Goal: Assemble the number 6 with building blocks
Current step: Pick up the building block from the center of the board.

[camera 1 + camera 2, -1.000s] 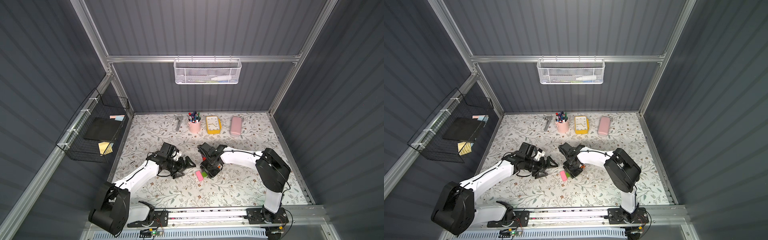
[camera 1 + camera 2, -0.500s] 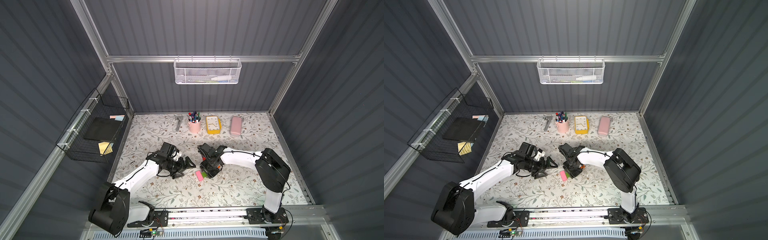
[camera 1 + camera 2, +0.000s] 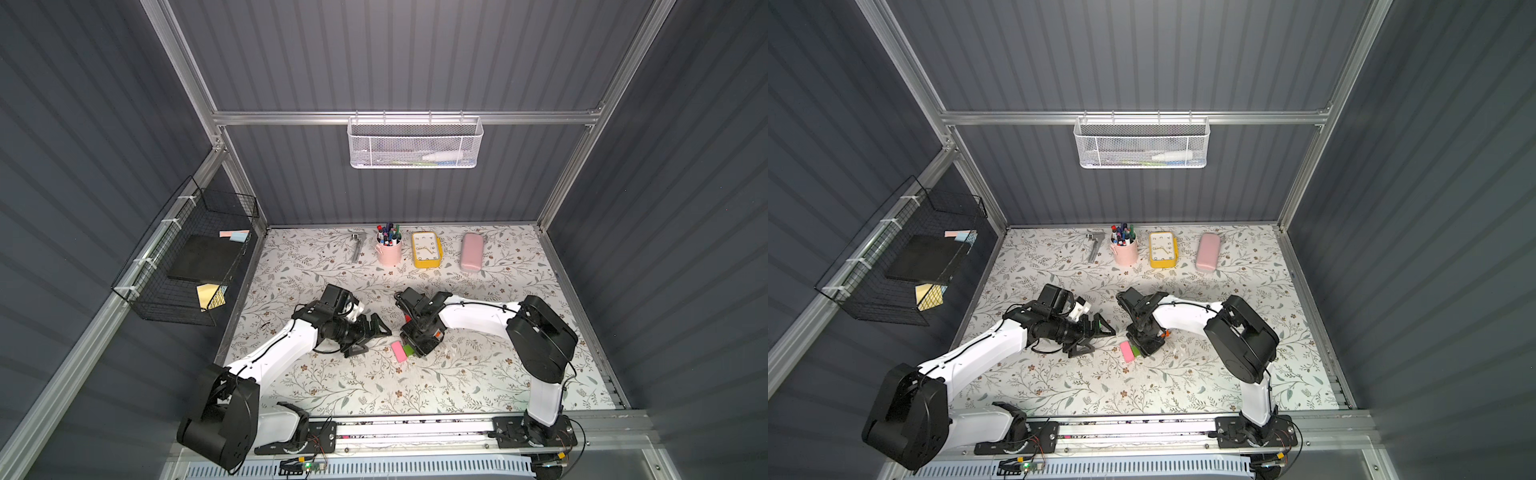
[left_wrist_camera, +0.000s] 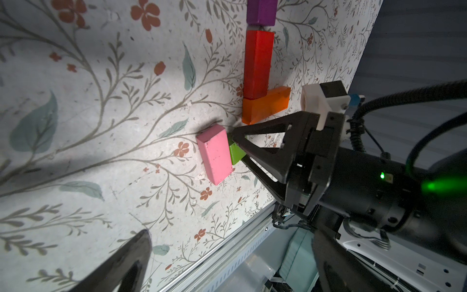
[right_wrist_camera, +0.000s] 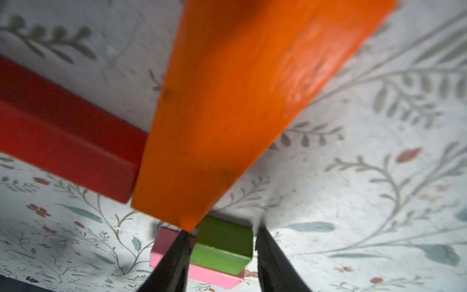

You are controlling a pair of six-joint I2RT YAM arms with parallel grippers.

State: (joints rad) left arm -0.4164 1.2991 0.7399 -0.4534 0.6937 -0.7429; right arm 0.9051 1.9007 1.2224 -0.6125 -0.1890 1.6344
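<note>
Now narrows right end effector (image 5: pixel 223 231) round green cube (image 4: pixel 236 154), touching pink block (image 4: pixel 214 154); cannot tell if pinched; signals pickup.

Finish noted: orange block (image 5: pixel 240 101) satin paint, faintly scuffed; green cube (image 5: pixel 222 242) semi-gloss; pink block (image 4: pixel 214 154) matt; table covering (image 4: pixel 101 151) matt print.

The left arm reaches out low over the bench (image 3: pixel 478 374). The left gripper (image 3: pixel 372 341) lies on its side with its fingers wide apart. The right arm bends in toward it. The right gripper (image 4: pixel 237 148) points down, fingers close together. I can't tell if they squeeze.
</note>
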